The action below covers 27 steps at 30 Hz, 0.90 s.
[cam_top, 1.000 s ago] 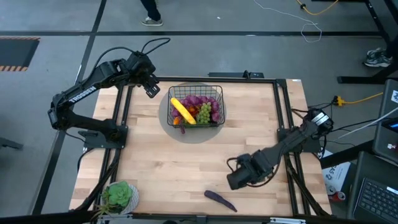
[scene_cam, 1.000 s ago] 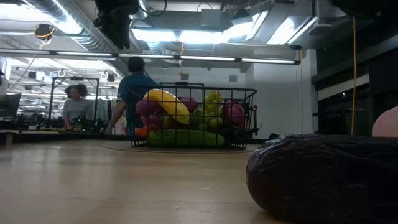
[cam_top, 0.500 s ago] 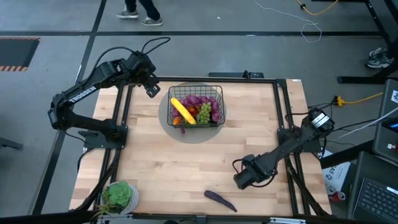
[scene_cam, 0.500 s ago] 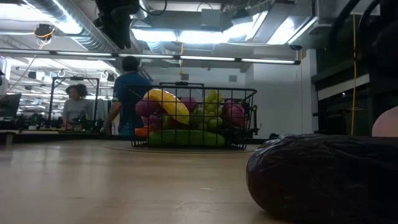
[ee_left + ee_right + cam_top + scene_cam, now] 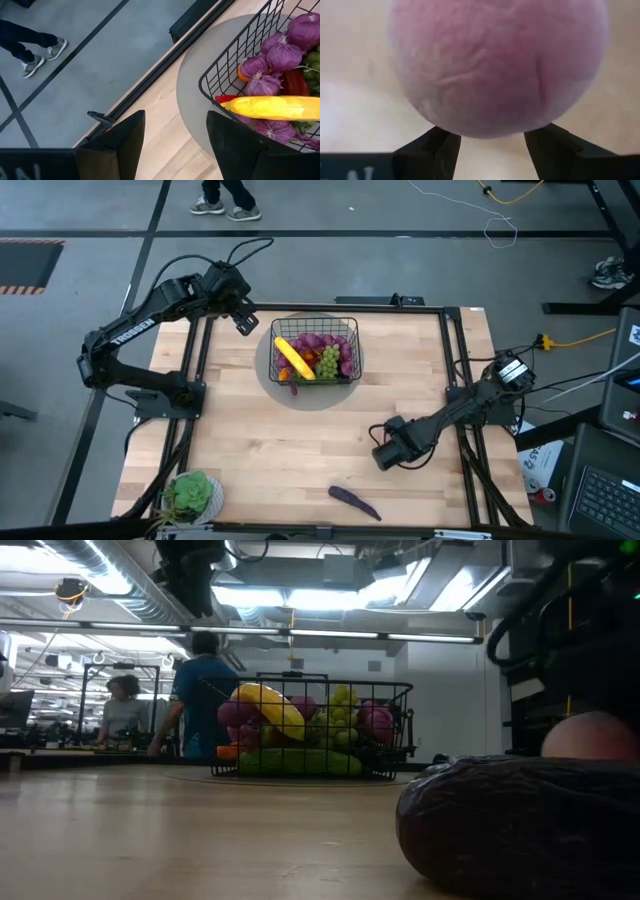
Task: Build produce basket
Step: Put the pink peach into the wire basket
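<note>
High view, basket: one black wire-grid basket (image 5: 314, 348), roughly square and shallow, sits on a round grey disc (image 5: 272, 376) near the middle of the counter's (image 5: 300, 440) far edge.
High view, produce in basket: one yellow banana (image 5: 293, 357) lies slantwise over purple bulbs (image 5: 318, 341), beside one green grape bunch (image 5: 329, 362); a bit of red shows at the near rim.
High view, produce outside: one purple eggplant (image 5: 354, 500) lies alone near the counter's near edge, well apart from the basket.
High view, left tool (image 5: 243, 322): hangs just off the counter's far left corner, beside the basket.
High view, right tool (image 5: 382, 458): low over the counter, toward its right edge, between basket and eggplant.
High view, writing: white letters run along the left arm, too small to read surely.
High view, other: one potted green plant (image 5: 192, 494) at the near left corner.
Low view: the basket (image 5: 312, 727) stands in the mid-distance, piled with the banana (image 5: 268, 707), green grapes and purple pieces over a green layer; the eggplant (image 5: 520, 825) looms close, with a pink round shape (image 5: 590, 736) behind it. Two persons stand in the room beyond.
Left wrist view: the left tool's fingers (image 5: 235, 145) stand apart, holding nothing; past them are the basket's corner (image 5: 235, 60), about five purple bulbs (image 5: 255, 67) and the banana (image 5: 272, 107).
Right wrist view: the right tool's fingers (image 5: 437, 147) stand apart before one pink peach (image 5: 495, 65) with a faint crease.
</note>
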Available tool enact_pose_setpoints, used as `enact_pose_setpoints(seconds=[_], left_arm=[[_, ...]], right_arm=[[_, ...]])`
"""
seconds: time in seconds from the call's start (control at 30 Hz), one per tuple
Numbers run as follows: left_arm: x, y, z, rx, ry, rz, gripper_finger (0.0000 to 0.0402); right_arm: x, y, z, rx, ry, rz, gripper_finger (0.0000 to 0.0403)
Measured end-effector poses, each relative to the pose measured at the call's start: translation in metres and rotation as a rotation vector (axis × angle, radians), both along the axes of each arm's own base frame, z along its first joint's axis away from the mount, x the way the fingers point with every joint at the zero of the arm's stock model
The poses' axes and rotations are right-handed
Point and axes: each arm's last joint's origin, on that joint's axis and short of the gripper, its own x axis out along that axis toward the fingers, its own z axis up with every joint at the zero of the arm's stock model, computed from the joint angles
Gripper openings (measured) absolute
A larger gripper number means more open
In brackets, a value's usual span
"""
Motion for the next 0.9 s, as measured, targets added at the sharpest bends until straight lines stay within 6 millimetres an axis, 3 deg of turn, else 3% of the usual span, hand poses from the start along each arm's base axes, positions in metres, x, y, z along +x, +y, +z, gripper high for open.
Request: enact_pose_setpoints(seconds=[0.43,0.9], left_arm=[[0.000,0.000,0.000,0.001,-0.001,0.000,0.0208],[0.000,0.000,0.000,0.001,-0.001,0.000,0.0208]], right_arm=[[0.004,-0.042,-0.014,-0.126,0.009,-0.053,0.0208],[0.008,-0.066,-0.015,-0.250,0.013,-0.007,0.0208]])
